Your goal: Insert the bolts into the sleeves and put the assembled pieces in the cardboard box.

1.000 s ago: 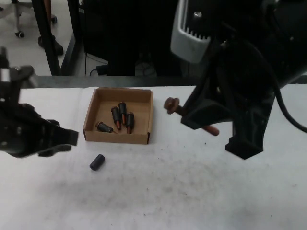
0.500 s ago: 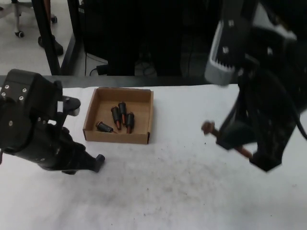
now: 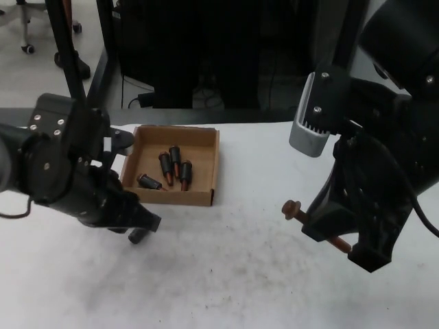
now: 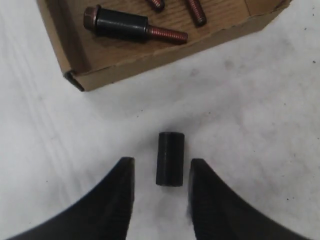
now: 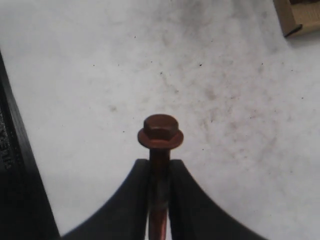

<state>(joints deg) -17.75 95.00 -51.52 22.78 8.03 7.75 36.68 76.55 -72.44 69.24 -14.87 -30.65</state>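
Note:
A black sleeve [image 4: 170,158] lies on the white bench just in front of the cardboard box [image 4: 125,55]. My left gripper [image 4: 161,172] is open, its two fingers on either side of the sleeve's near end. In the high view the sleeve [image 3: 137,236] peeks out under the left arm. My right gripper [image 5: 159,172] is shut on the shank of a copper bolt [image 5: 160,134], held above the bench with its hex head pointing toward the box; the bolt [image 3: 310,223] hangs at the right in the high view. Several assembled pieces [image 3: 173,168] lie in the box [image 3: 203,140].
The bench surface [image 3: 226,274] is white with grey smudges. Dark frame posts and a black panel [image 3: 206,55] stand behind the bench's far edge. One assembled piece [image 4: 131,26] lies near the box's front wall.
The left arm has swung in from the left and come down over the loose sleeve. The right arm has carried the bolt to the right and lower, away from the box.

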